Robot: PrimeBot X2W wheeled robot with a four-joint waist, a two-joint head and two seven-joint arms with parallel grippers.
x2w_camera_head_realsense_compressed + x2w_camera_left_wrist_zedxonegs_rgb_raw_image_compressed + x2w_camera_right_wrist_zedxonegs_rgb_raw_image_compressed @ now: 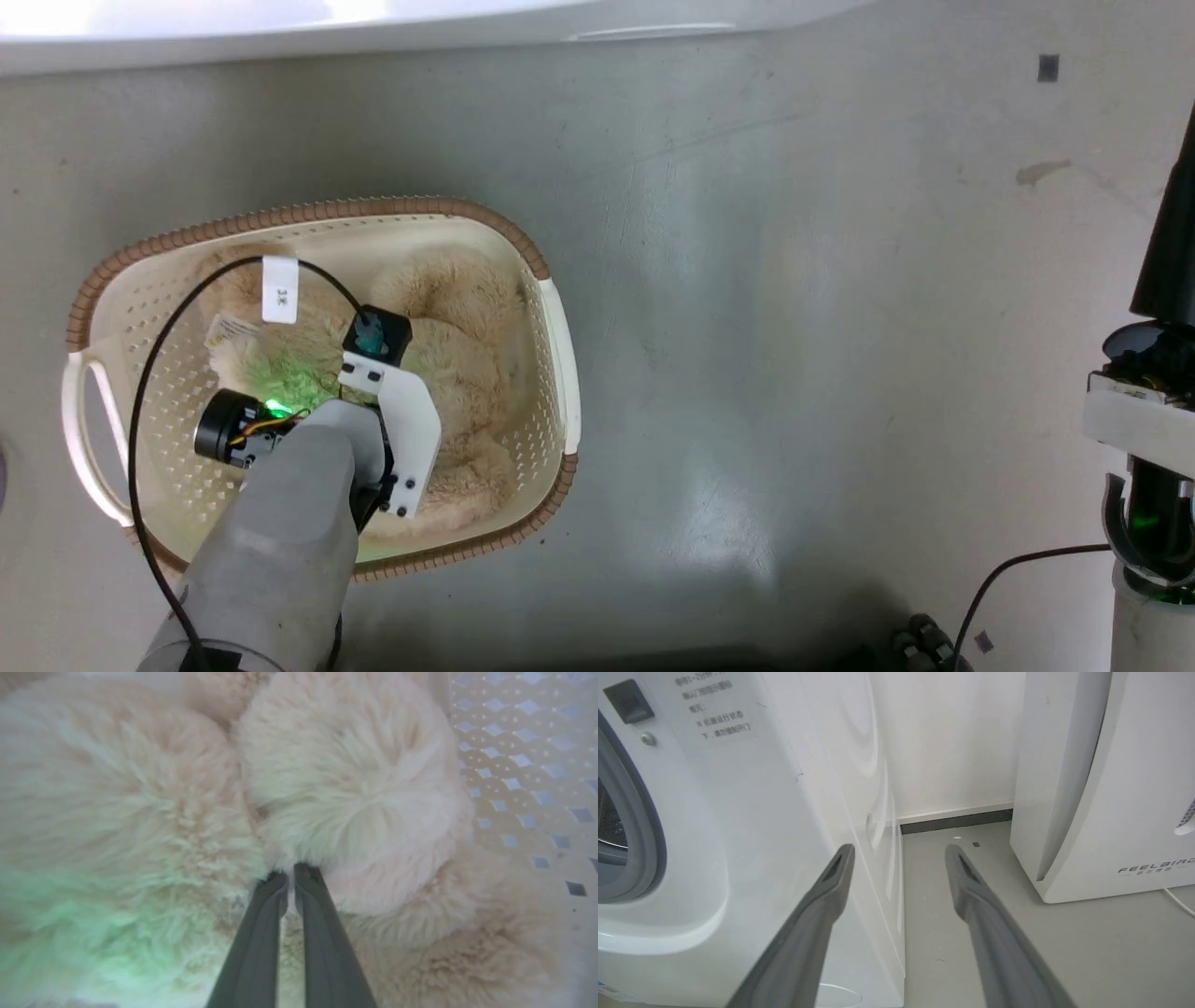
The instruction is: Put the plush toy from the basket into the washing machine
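Plush toy (457, 308) lies inside the basket (308, 213), which stands on the grey floor (794, 327) at about 9 o'clock in the head view. The cream pile fills most of the basket from the middle out to its 3 o'clock wall. The pale left forearm (280, 523) comes in from 7 o'clock and ends over the toy, and its wrist housing hides the fingers from above. A black cable (149, 373) loops over the basket's 9 o'clock side and carries a white tag (280, 289) near 11 o'clock. A green glow falls on the fur beside the wrist.

In the left wrist view, the left claw (289, 870) has its two dark fingers drawn nearly together with only a thin slit between them. The tips are sunk into the pile where two rounded lobes of the plush toy (355, 774) meet, and fluff shows in the slit, so the claw is pinched on the fur. The basket's perforated wall (528, 765) fills the 2 o'clock corner.

In the right wrist view, the right claw (900, 848) has its fingers spread well apart and holds nothing. It points at the floor (1017, 952) and the wall beyond. The washing machine (752, 788) stands at 9 o'clock, its grey door seal (644, 826) at the edge. A white appliance (1111, 812) stands at 3 o'clock.
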